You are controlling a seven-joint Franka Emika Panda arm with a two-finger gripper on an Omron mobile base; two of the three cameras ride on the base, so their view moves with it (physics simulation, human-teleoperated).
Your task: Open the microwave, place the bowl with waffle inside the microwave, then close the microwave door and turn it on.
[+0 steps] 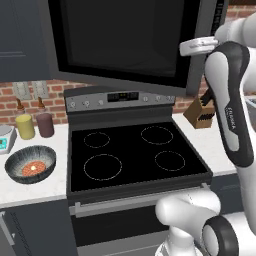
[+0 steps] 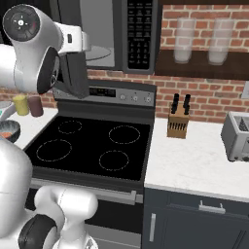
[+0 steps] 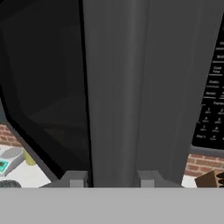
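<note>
The microwave hangs over the stove with its cavity showing. The microwave door stands partly swung out toward me, hinged on the left. My gripper is at the door's free right edge, with a grey vertical strip of the door sitting between the two fingertips; the hand is level with the lower part of that edge. The keypad lies just right of the gripper. The bowl rests on the left counter, far below the gripper, with the waffle in it.
The black stove is directly under the microwave. A yellow jar, a mauve jar and a small scale stand behind the bowl. A knife block and a toaster are on the right counter.
</note>
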